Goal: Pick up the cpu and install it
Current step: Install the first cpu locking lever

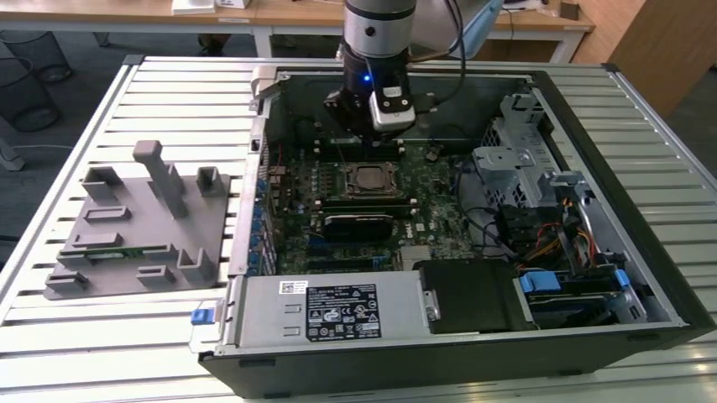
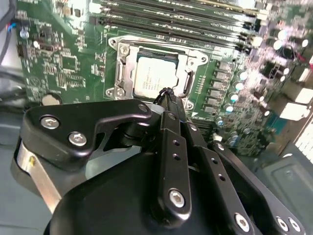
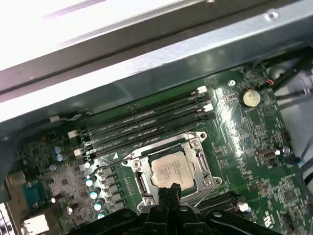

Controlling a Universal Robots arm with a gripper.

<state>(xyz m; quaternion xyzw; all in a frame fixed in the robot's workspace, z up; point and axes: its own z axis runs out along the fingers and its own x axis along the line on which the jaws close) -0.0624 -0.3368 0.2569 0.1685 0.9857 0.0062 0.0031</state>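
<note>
The black two-fingered hand [image 2: 166, 94] hangs low over the green motherboard [image 3: 234, 127]. Its fingers are pressed together at the tips and nothing is pinched between them.

The small, flat, square cpu [image 3: 171, 169] with the silver-grey metal top is already lying flat in its socket, ringed by the silvery metal socket frame [image 2: 120, 73]. The row of long black memory slots [image 3: 146, 125] runs just beside that frame. The board sits inside the open black computer case [image 1: 448, 361], and the socket is near the middle of the board.

In both wrist views the joined fingertips point down at the cpu's near edge, so the chip lies directly below and just ahead of them, very close. Whether the tips actually touch the metal top cannot be told. The chip is square, so it has no long axis to line up. Its sides run parallel to the memory slots.

The case stands on the slatted metal counter [image 1: 157, 92], towards the exterior view's right edge. A grey plastic parts tray [image 1: 112, 235] rests near the counter's edge on the exterior view's left, well apart from the hand.
</note>
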